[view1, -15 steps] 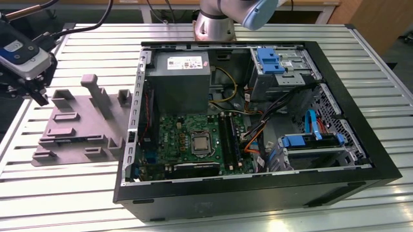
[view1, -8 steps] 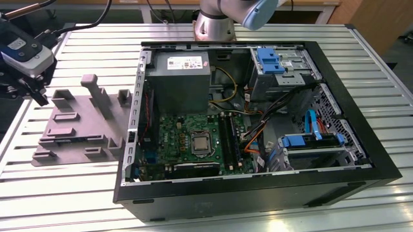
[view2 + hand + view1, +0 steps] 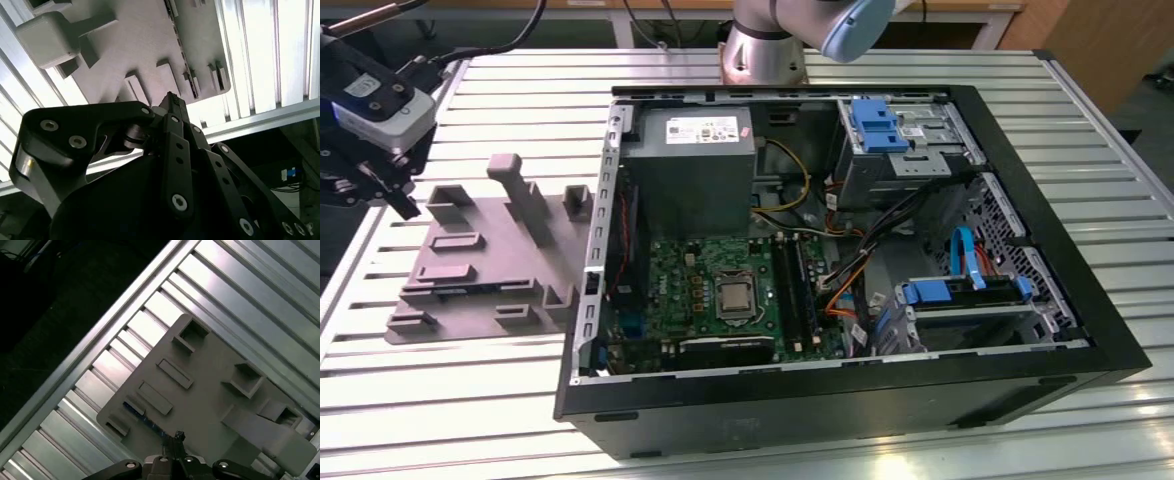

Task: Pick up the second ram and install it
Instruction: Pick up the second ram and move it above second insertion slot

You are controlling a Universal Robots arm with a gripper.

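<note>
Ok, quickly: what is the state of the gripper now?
Gripper: closed, holding nothing, above the grey tray.

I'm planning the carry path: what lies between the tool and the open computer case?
In the exterior view, the grey plastic tray with raised blocks lies on the slatted table between the tool and the case.

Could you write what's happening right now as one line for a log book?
gripper above grey tray | jaws shut, holding nothing | second ram lying in tray slot | computer case open
</note>
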